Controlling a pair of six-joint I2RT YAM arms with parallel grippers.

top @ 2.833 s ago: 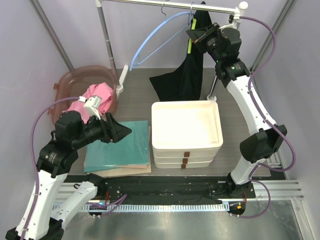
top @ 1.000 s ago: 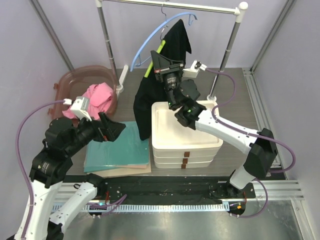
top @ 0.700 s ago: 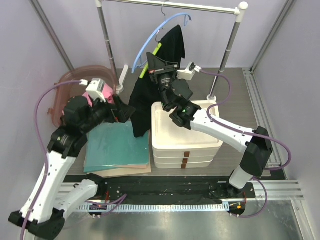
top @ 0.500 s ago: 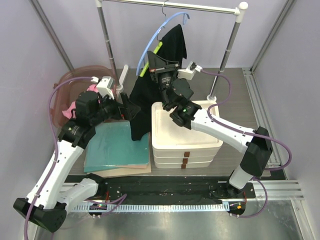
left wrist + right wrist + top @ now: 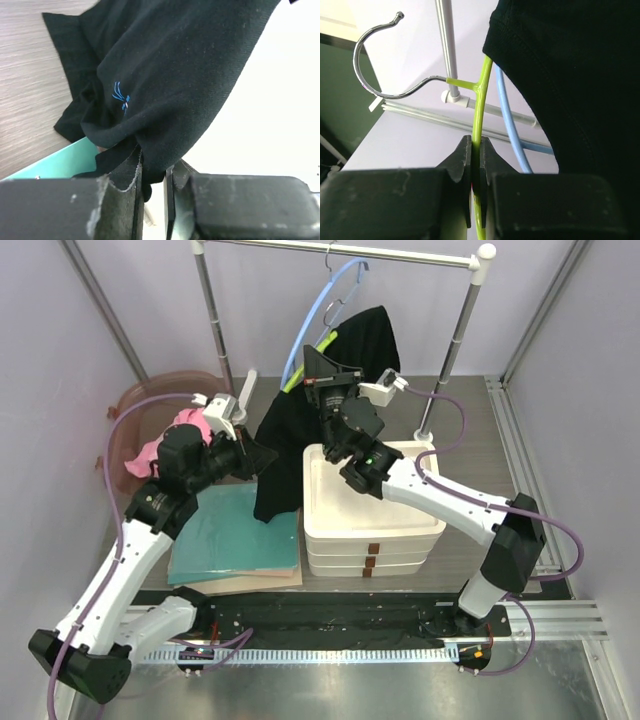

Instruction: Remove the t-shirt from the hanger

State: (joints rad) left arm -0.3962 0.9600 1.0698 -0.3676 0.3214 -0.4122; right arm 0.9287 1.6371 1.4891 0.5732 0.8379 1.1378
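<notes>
Left pincer [image 5: 152, 170]: closed on a fold of the lower hem of the black t-shirt [image 5: 300, 430]; the wrist view shows fabric pinched between the two jaws. It sits left of centre of the surface [image 5: 460, 440], above the far edge of a teal cloth [image 5: 235, 535] that lies toward the near-left corner. A basket [image 5: 130, 405] with a pink garment [image 5: 150, 452] stands in the far-left corner, apart from the work.

T-shirt: hangs mid-surface, draped from the green hanger [image 5: 481, 105] down across the left rim of the stacked white trays [image 5: 385, 505]. It is held at both ends — hem on the left, hanger above.

Right pincer [image 5: 475, 150]: closed on the green hanger's arm just below the neck. The metal hook is free of the rail [image 5: 400, 254] along the far edge; a blue hanger [image 5: 312, 315] hangs there, empty.

Step in hand, as judged: the pull-off. The hanger is off the rail and braced, the hem is secured, but the shirt's upper part is on the hanger's arm — separation not yet done.

Next move calls for: the left pincer to draw the hem down and toward the left edge while the right holds the hanger steady or tips it, so the collar slips off the arm's end. Whether the collar will clear cannot be told from these views.
</notes>
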